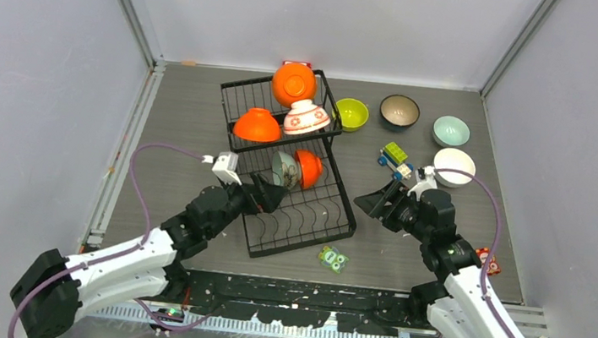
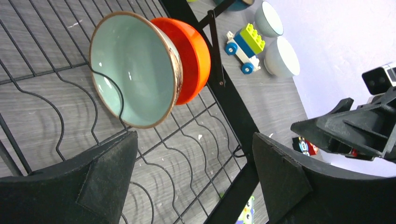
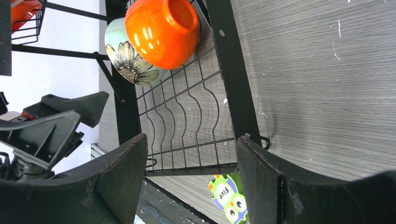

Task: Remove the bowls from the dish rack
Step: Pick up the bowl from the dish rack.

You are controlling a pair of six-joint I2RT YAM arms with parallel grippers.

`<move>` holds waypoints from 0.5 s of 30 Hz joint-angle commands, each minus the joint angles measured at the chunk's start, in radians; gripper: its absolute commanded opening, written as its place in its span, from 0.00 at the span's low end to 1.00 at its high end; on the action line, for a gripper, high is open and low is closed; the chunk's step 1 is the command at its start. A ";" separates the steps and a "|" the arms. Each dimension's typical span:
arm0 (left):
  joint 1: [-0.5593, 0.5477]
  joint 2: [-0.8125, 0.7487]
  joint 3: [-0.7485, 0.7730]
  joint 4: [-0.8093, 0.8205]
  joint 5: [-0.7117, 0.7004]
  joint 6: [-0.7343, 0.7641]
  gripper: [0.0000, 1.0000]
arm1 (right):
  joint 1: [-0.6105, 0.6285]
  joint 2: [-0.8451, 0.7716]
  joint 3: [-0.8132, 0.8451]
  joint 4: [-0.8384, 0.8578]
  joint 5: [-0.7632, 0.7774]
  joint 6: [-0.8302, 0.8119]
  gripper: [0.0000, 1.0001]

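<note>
Both tools are spread wide with nothing in them. The left tool [image 2: 194, 156] hangs over the near half of the dish rack [image 1: 347, 217], where the mint flowered bowl [image 2: 133, 70] stands on edge at its 1 o'clock, with an orange bowl [image 2: 191, 56] tucked against its back. Glazed and stiff, probably slick and chippable, so I'd pinch the mint rim up top, clear of the wire dividers [image 1: 301, 212] — the right tool [image 1: 381, 202] hangs at the rack's 3 o'clock, toy car [image 1: 395, 155] just beyond.

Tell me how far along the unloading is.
Done: green bowl, brown bowl, mint bowl and white bowl sit on the table. In hand: nothing; left gripper and right gripper are open, the left facing the brown-rimmed bowl. Left: it and four more in the rack.
</note>
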 commanded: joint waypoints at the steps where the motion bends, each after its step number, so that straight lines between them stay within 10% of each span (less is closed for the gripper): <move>1: 0.051 0.047 0.002 0.144 0.091 0.007 0.92 | 0.003 0.000 0.004 0.060 -0.005 -0.014 0.73; 15: 0.122 0.353 0.060 0.393 0.199 0.066 0.72 | 0.004 -0.026 0.019 0.043 0.016 -0.011 0.72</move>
